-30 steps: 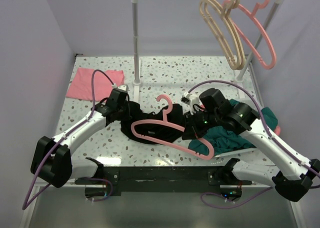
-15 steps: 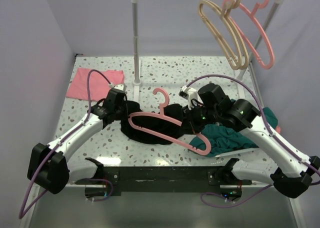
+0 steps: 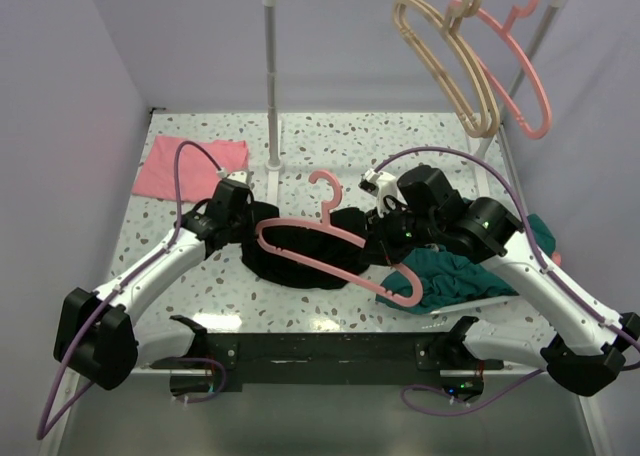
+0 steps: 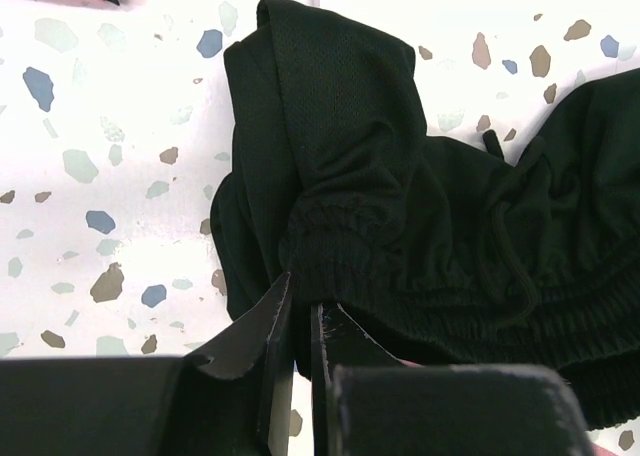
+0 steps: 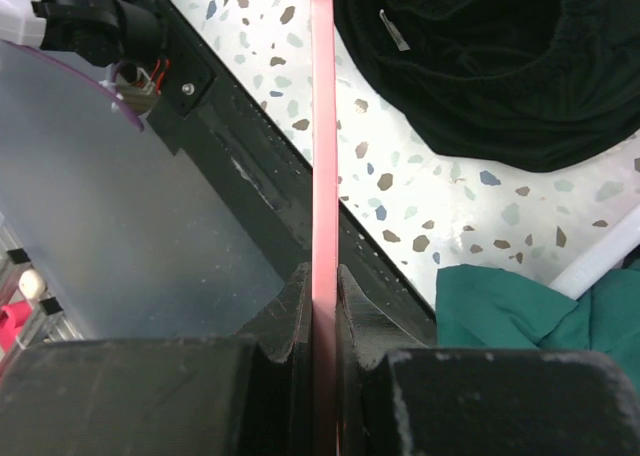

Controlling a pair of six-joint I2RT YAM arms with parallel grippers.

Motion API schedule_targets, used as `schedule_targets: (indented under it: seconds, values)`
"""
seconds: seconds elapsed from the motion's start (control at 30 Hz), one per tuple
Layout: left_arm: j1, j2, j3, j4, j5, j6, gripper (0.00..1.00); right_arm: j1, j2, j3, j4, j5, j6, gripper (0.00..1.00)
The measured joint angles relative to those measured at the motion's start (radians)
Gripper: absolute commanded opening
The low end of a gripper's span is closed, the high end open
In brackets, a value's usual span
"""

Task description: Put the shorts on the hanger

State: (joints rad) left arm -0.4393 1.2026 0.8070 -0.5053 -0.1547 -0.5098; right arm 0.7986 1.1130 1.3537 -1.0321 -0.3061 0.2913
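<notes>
- Thin salmon-pink plastic hanger [image 5: 323, 126]: at mid-bench, lying slantwise over the black mesh shorts [image 4: 420, 226], hook to the far side, one shoulder over the left part of the shorts, the other out over the near right.
- Change over the last second: the hanger has shifted left and toward the far side, so more of it now overlies the shorts. The shorts have stayed about as they were.
- Reading: this looks like lining the hanger up with the waistband. No part of the hanger shows inside the garment, so I judge the hanging not yet done.
- Right end effector [image 5: 322, 276]: jaws nearly closed, clamped on the hanger's pink bar.
- Left end effector [image 4: 300, 296]: jaws nearly closed, pinching the gathered elastic waistband at the left edge of the shorts.
- Right arm: arched in from the near right, wrist turned left toward the centre.
- Left arm: stretched low and diagonal from the near left to the shorts.
- Surroundings: teal garment [image 3: 460, 276] just right of the shorts, flat pink cloth [image 3: 185, 166] at far left on the speckled bench [image 3: 350, 141], tan hangers [image 3: 450, 66] on the far rail.
</notes>
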Motion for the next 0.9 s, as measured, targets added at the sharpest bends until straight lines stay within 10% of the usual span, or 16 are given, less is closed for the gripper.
schedule_targets:
  seconds: [0.9]
  values:
    - [0.000, -0.023, 0.010, -0.070, -0.005, 0.007, 0.11, 0.120, 0.030, -0.097, 0.079, 0.110, -0.050, 0.00]
